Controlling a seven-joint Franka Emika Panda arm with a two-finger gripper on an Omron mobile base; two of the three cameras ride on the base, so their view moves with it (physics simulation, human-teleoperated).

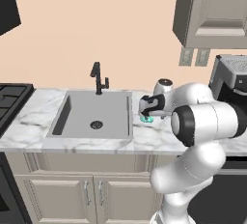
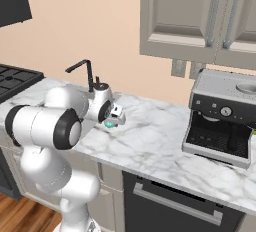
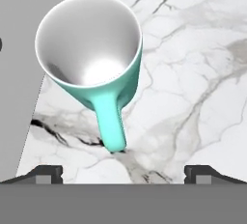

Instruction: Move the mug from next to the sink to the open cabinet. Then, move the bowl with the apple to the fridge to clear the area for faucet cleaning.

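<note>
Inspection runs left to right along the marble bench (image 1: 116, 143). The sink (image 1: 94, 114) sits at the left, its basin holding nothing but the round drain, with the black faucet (image 1: 98, 78) standing at its back edge. Just right of the basin rim, on the bench, stands the teal mug (image 3: 94, 61), upright, mouth up; in the hand view its inside is pale and holds nothing, and its handle points down toward the camera. The gripper (image 3: 123, 172) hangs directly over the mug, jaws spread wide apart and clamped on nothing, both tips flanking the handle end at a clear distance. Judged step in hand: picking up the mug for the cabinet. To do it well, the hand should descend straight, with one tip inside the mouth and one outside pinching the wall, or both tips straddling the body clear of the handle; closing on the handle alone risks the mug swinging. The basin edge lies close beside it, so a sideways nudge could tip it in. Further right stands a coffee machine (image 2: 222, 118), well apart from the work.
</note>
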